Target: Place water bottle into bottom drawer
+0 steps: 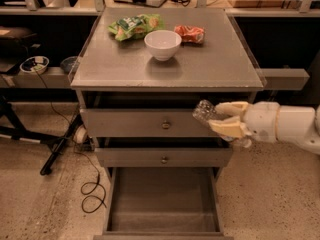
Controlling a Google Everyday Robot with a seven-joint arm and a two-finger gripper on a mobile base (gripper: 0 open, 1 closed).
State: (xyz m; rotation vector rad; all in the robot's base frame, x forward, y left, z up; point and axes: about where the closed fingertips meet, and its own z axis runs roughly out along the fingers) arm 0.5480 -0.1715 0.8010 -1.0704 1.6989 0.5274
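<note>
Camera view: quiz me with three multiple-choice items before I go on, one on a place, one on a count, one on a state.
1. Where is the water bottle? A on the floor; B in the gripper, in front of the top drawer; C on a chair.
2. How many things sit on the cabinet top? A one; B two; C three.
3. The bottom drawer is: A pulled open; B shut; C taken out.
Answers: 1 B, the gripper clamps it at that drawer's right end. 2 C, a bowl, a green packet and an orange-red packet. 3 A, its grey floor shows.
</note>
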